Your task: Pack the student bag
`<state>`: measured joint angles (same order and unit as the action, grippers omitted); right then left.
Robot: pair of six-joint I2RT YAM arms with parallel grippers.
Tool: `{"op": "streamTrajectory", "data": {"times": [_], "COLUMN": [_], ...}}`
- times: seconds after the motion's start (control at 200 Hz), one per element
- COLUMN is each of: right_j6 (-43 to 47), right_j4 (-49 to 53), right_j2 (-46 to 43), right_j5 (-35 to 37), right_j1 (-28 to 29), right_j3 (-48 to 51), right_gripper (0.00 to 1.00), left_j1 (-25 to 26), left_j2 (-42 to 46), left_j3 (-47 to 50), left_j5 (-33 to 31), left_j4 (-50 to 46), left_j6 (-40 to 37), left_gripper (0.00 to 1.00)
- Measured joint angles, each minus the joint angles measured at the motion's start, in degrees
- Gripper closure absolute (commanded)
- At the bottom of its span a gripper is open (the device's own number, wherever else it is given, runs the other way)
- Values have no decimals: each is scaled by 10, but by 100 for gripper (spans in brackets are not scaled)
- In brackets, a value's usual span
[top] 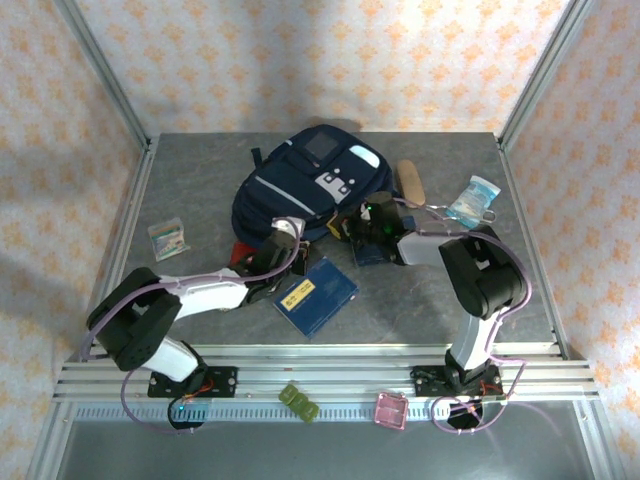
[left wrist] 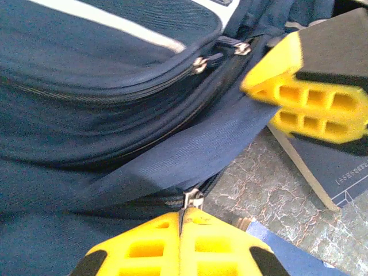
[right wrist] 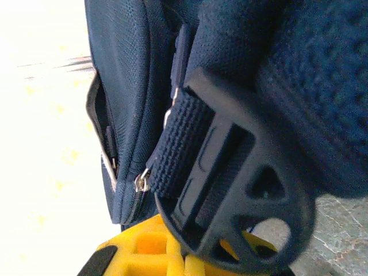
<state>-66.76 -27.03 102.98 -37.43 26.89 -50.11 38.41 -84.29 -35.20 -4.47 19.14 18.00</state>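
Observation:
The student bag (top: 305, 185), a large navy backpack with a pale stripe, lies at the back middle of the table. My left gripper (top: 285, 237) is at its near edge, its yellow fingers (left wrist: 149, 247) pressed together on a small metal zipper pull (left wrist: 192, 199) of the bag (left wrist: 103, 63). My right gripper (top: 368, 216) is at the bag's right side and shut. In the right wrist view a black plastic strap buckle (right wrist: 241, 195) lies across that gripper's (right wrist: 187, 253) fingertips and hides them. Whether anything is pinched there I cannot tell.
A navy book with a yellow label (top: 316, 292) lies in front of the bag, another (top: 368, 250) under the right arm. A card pack (top: 168, 238) sits at the left, a wooden piece (top: 410, 180) and a packet (top: 472, 200) at the right.

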Motion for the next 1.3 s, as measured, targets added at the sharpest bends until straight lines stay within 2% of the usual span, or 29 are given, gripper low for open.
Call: {"op": "streamTrajectory", "data": {"times": [0.18,0.31,0.38,0.501,0.741,0.931,1.096,1.176,1.221,1.266,1.301], "right_j6": [8,17,19,21,21,18,13,10,9,7,7], "right_j4": [3,12,14,15,17,14,13,12,11,10,10], "right_j2": [-15,-17,-17,-17,-35,-38,-38,-38,-38,-38,-38], "right_j5": [16,19,18,12,-1,-1,-1,-1,-1,-1,-2], "right_j1": [-41,-50,-49,-48,-32,-9,5,12,14,15,15], "right_j3": [10,6,2,-2,-21,-45,-45,-46,-46,-46,-46], "right_gripper": [100,100,100,100,100,100,100,100,100,100,100], "left_j1": [-41,-59,-62,-52,-9,6,9,9,9,9,9], "left_j2": [37,48,55,64,31,-25,-42,-49,-52,-53,-54], "left_j3": [27,35,36,36,27,1,-11,-22,-26,-28,-29], "left_j5": [-33,-38,-30,10,98,107,62,30,12,-5,-16], "left_j4": [-44,-68,-72,-60,21,60,64,64,64,64,64], "left_j6": [1,1,4,18,58,83,90,90,92,88,88], "left_gripper": [100,100,71,55,44,42,44,51,61,85,97]}}
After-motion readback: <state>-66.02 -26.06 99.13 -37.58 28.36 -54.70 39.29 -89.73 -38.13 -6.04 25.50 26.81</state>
